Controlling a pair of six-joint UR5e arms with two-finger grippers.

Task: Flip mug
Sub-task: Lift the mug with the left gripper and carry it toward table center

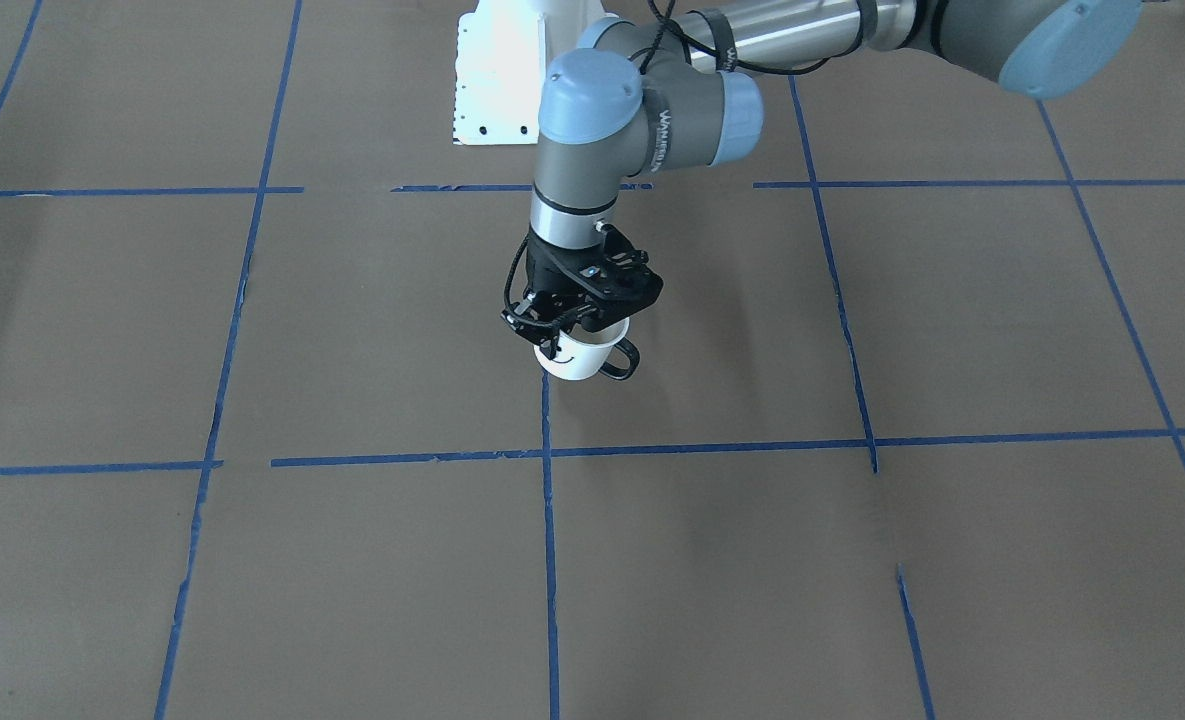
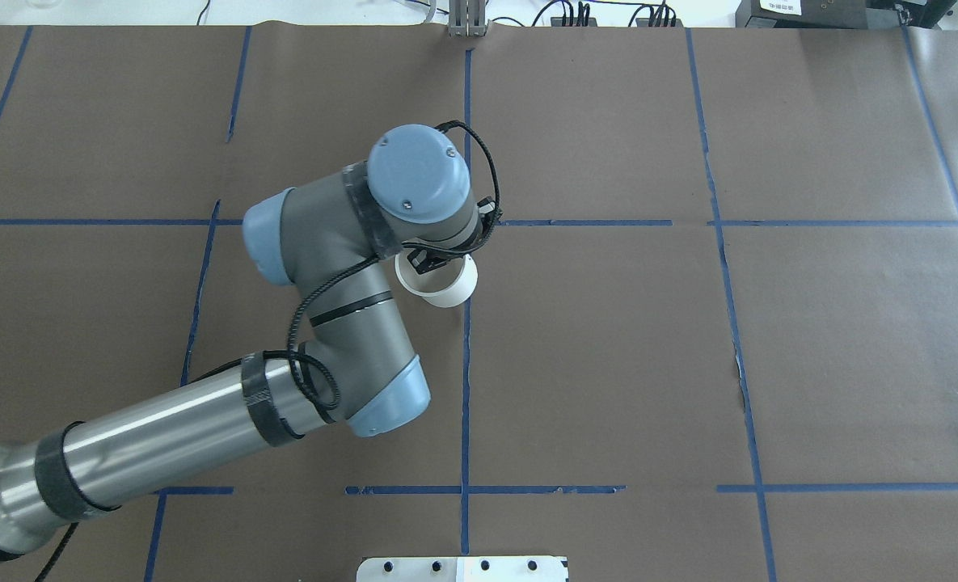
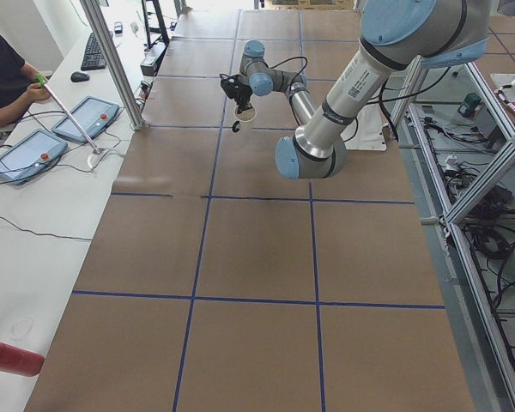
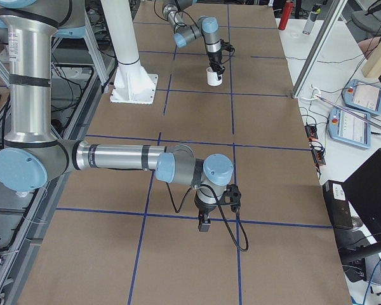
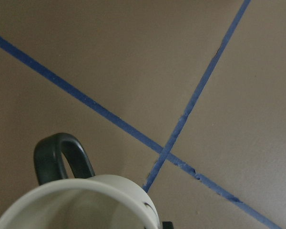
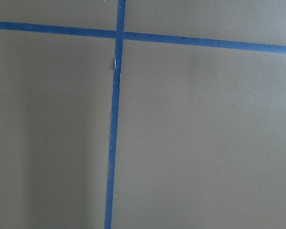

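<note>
The left end effector point(image 1: 570, 322) is pinched on the rim of the mug point(image 1: 580, 358), with one finger inside and one outside. The mug hangs right under it, tipped a little, with its mouth up toward the end effector and its handle point(image 1: 624, 362) sticking out to one side. It looks a bit off the table point(image 1: 852, 600), but that is hard to tell. So the grab is done. I think the turn-over is not done yet, and then the mug must be set down and let go. The right end effector point(image 4: 204, 222) is far away from the mug; I cannot tell if it is open or closed.
</note>
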